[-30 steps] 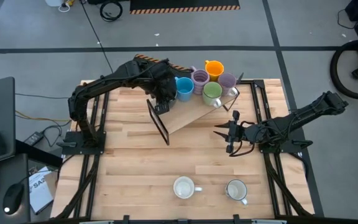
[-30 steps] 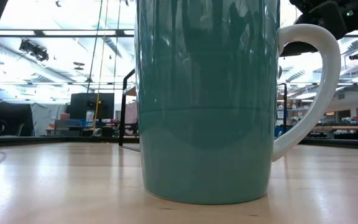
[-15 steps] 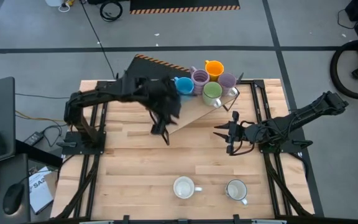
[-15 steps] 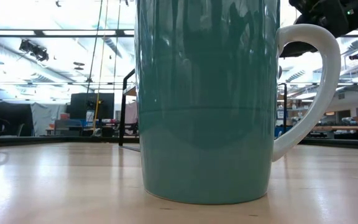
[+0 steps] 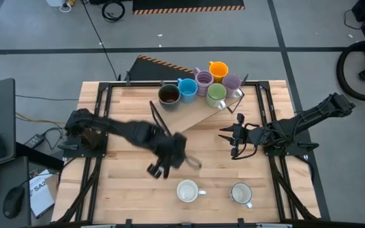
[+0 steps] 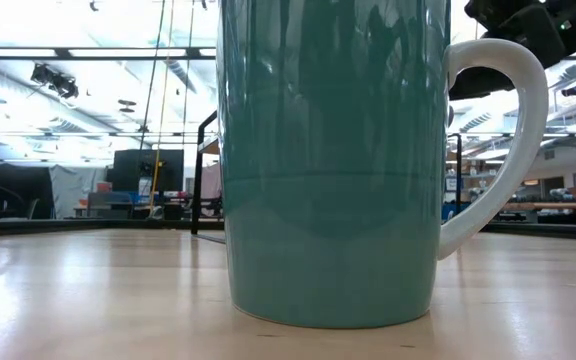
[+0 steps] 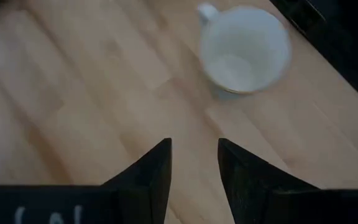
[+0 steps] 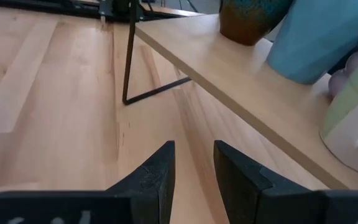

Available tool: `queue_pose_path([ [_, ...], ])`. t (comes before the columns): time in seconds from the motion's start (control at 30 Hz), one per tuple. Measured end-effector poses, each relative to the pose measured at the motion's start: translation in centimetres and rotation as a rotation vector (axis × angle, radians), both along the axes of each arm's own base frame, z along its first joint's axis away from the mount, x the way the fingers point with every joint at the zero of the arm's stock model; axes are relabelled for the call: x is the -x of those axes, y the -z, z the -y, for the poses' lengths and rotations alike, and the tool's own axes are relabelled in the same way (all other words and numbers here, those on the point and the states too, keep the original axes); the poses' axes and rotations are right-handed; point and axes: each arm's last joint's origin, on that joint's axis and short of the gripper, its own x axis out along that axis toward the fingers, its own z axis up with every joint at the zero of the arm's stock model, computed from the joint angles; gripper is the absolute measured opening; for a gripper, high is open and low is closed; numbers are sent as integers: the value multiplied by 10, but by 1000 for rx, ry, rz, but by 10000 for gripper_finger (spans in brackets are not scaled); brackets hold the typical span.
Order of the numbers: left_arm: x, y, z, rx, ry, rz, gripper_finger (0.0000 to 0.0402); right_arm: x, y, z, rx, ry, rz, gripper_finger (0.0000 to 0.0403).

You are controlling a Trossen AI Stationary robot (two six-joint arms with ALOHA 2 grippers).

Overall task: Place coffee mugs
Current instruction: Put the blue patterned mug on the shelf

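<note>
Left gripper (empty) hovers beside white mug.

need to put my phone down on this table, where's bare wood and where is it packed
Bare wood lies in the near left corner, left of the white mug, and in the strip between the left pincer and the right pincer. The raised wooden shelf at the far edge is crowded with mugs, from the brown mug to the orange mug.

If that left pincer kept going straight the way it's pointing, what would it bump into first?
Most likely the white mug ahead of it near the table's front edge. The left pincer is open and empty, aimed over bare wood toward that mug, slightly to one side of it, so it might only graze the rim. Depth is hard to judge.
</note>
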Motion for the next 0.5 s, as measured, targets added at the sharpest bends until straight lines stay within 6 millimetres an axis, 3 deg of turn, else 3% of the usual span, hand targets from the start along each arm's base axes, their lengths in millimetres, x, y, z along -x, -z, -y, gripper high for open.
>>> queue_pose_path([
  [0.2, 5, 18, 35, 10, -18, 21, 137, -3, -1, -3, -117, -37, 35, 116],
  [0.5, 5, 37, 44, 118, -209, -1, 137, -26, -4, -27, -215, -68, 0, 97],
])
